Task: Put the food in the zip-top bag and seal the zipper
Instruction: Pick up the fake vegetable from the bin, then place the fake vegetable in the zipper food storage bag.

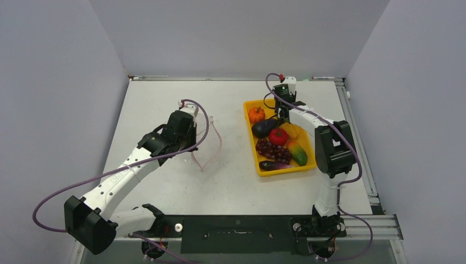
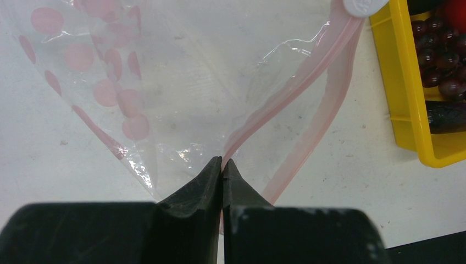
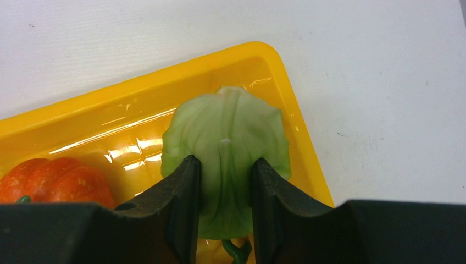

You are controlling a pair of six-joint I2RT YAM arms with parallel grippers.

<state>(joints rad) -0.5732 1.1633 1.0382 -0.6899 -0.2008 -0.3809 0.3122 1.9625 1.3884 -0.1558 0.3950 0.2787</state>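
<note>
A robotics lab test cell: plain grey partition walls box in a white counter beyond and beside both jaws, with aluminium framing rails and purple cabling behind them.

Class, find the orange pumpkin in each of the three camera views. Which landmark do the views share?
Top view: pumpkin at the far-left corner of the yellow tray.
Left wrist: not in view; only part of the tray and its other contents shows at the right.
Right wrist: bottom left, inside the tray.
Shared landmark: the yellow tray.
</note>
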